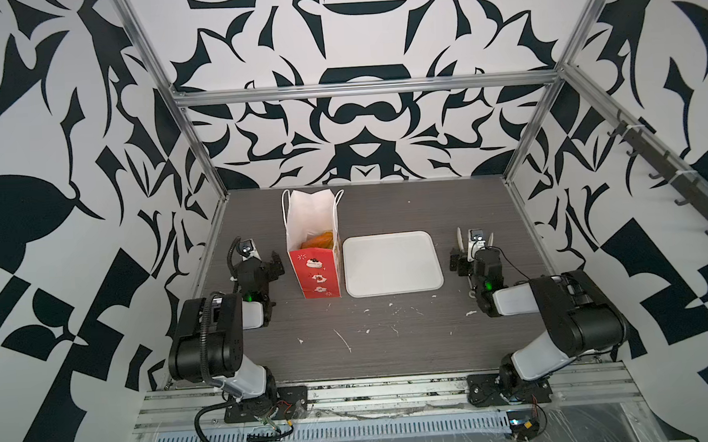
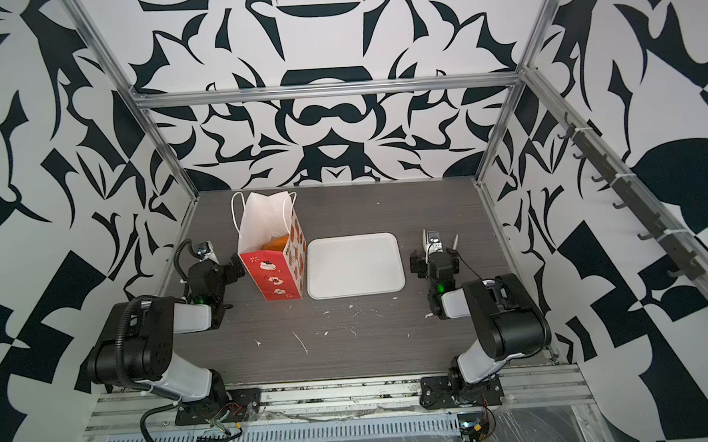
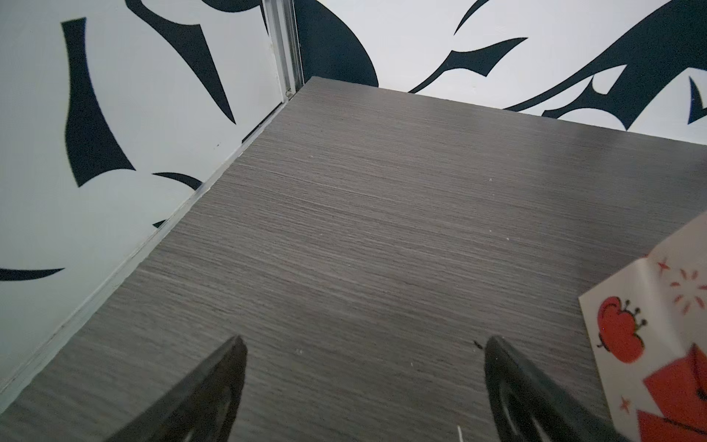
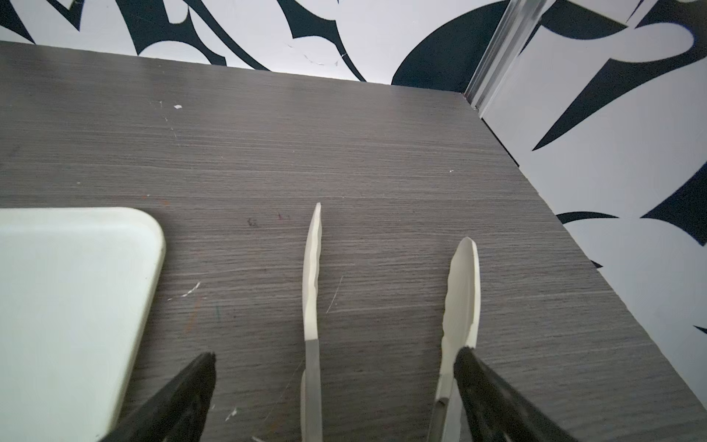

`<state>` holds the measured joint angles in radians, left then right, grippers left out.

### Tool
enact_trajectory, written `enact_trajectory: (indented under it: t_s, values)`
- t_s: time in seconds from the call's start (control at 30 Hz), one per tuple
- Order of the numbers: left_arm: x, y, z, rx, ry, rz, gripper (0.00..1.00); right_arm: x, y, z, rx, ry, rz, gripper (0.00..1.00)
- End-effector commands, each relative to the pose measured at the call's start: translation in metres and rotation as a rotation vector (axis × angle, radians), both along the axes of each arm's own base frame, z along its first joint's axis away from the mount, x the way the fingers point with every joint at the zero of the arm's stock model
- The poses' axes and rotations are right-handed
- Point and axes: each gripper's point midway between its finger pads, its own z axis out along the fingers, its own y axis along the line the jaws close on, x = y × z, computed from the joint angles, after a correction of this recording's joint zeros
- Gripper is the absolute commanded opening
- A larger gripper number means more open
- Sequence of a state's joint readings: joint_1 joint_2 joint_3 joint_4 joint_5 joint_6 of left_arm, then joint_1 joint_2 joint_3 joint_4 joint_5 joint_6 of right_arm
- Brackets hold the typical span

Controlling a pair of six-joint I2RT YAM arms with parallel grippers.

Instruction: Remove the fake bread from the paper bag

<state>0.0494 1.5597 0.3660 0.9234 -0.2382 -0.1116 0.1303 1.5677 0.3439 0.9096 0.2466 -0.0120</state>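
Observation:
The paper bag stands upright on the table with its top open; it is white with a red printed lower band and string handles. Orange-brown fake bread shows deep inside it; the pieces cannot be told apart. My left gripper is low, just left of the bag, open and empty. My right gripper is right of the tray, open. White tongs stick out between its fingers, one blade against a finger, one in the gap.
A white rectangular tray lies flat right of the bag, nothing on it. Patterned walls with metal frame posts close the table on three sides. White scuffs mark the near tabletop.

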Motion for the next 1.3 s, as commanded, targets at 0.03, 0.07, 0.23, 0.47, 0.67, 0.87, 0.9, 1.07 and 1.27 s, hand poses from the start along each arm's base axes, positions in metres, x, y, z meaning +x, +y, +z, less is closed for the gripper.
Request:
enact_trajectory:
  t_s: [0.03,0.07,0.23,0.47,0.67,0.87,0.9,1.07,1.27]
  values:
    - [0.002,-0.003,0.004,-0.005,-0.023,-0.012,0.99,0.004,-0.001,0.011,-0.002,-0.041,-0.002,1.0]
    - [0.002,-0.003,0.004,-0.004,-0.025,-0.012,0.99,0.003,-0.001,0.011,-0.003,-0.039,-0.003,1.0]
    - [0.002,-0.003,0.004,-0.004,-0.024,-0.012,0.99,0.004,-0.001,0.011,-0.003,-0.04,-0.002,1.0]
    - [0.002,-0.003,0.004,-0.004,-0.023,-0.013,0.99,0.004,-0.001,0.011,-0.003,-0.04,-0.003,1.0]
    - [0.002,-0.002,0.004,-0.003,-0.023,-0.009,0.99,0.004,-0.001,0.011,-0.003,-0.04,-0.003,1.0]
    - [0.002,-0.002,0.004,-0.003,-0.022,-0.01,0.99,0.004,-0.001,0.011,-0.002,-0.04,-0.002,1.0]
    - [0.002,-0.003,0.004,-0.003,-0.022,-0.013,0.99,0.004,-0.001,0.011,-0.002,-0.04,-0.002,1.0]
    - [0.003,-0.004,0.004,-0.002,-0.02,-0.019,0.99,0.004,-0.001,0.011,-0.002,-0.04,-0.002,1.0]
    - [0.0,0.0,0.014,0.004,-0.034,0.005,0.99,0.004,-0.01,0.02,-0.004,-0.047,-0.058,1.0]
